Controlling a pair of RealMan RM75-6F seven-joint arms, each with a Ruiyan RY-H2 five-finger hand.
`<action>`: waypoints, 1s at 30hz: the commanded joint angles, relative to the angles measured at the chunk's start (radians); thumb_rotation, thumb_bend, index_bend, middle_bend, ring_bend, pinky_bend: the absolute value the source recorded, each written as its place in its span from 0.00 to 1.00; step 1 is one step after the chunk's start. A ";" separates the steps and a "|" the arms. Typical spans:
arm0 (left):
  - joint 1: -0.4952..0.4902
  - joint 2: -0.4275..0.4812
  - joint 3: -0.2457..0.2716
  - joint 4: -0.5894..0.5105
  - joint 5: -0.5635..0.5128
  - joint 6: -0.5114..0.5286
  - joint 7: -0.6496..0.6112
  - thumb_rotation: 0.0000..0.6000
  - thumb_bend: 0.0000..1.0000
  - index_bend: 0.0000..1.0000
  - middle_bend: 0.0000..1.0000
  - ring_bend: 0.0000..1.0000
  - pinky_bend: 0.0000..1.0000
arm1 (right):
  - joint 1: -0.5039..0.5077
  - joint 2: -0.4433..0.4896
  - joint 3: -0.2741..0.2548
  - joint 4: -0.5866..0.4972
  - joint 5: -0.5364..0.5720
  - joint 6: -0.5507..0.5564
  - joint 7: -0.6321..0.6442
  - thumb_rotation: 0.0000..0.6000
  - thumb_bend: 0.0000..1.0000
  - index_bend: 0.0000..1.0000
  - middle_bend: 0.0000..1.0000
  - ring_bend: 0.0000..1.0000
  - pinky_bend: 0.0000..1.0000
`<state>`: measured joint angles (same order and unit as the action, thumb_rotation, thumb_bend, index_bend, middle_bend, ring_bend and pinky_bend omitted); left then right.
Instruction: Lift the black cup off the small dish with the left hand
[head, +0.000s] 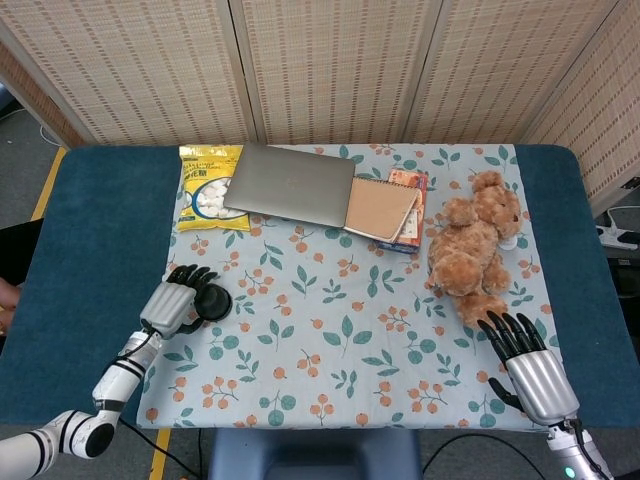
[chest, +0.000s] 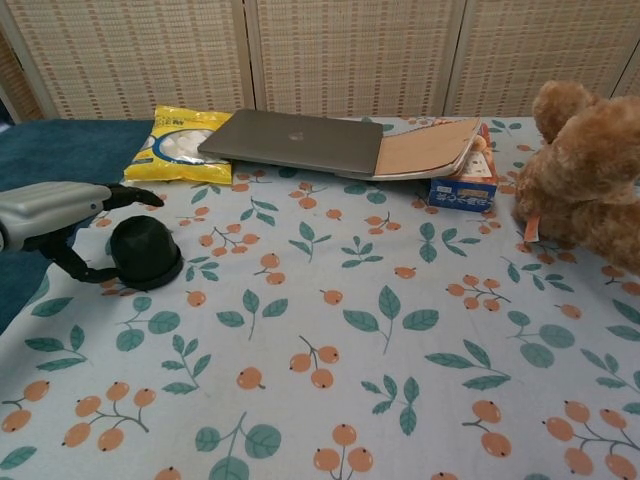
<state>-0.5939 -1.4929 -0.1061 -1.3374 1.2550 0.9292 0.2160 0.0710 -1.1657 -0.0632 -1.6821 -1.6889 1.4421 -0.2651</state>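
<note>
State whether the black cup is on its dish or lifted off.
On: the black cup sits upside down on the small dish, and the left hand beside it isn't gripping it.

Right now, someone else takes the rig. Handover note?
Left hand: open, fingers spread beside the black cup, thumb low by the small dish; no grip visible.
Right hand: open, idle at the near right edge by the teddy bear.
Cup sits upside down on the dish, near left on the cloth.
Done: approach only.
Left: grasp and lift.
</note>
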 joint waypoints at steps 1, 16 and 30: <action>-0.003 -0.005 -0.001 0.007 -0.002 0.008 0.009 1.00 0.32 0.16 0.14 0.00 0.06 | 0.000 0.000 0.001 0.000 0.000 0.001 0.000 1.00 0.18 0.00 0.00 0.00 0.00; -0.009 -0.044 0.007 0.056 0.023 0.041 0.007 1.00 0.34 0.36 0.38 0.08 0.06 | -0.001 0.000 0.003 -0.001 0.004 0.001 -0.002 1.00 0.18 0.00 0.00 0.00 0.00; 0.010 -0.069 0.010 0.113 0.123 0.145 -0.128 1.00 0.47 0.56 0.59 0.20 0.05 | 0.001 -0.003 0.005 -0.002 0.010 -0.006 -0.009 1.00 0.18 0.00 0.00 0.00 0.00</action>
<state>-0.5867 -1.5637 -0.0955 -1.2258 1.3697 1.0662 0.0986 0.0718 -1.1691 -0.0585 -1.6836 -1.6784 1.4359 -0.2742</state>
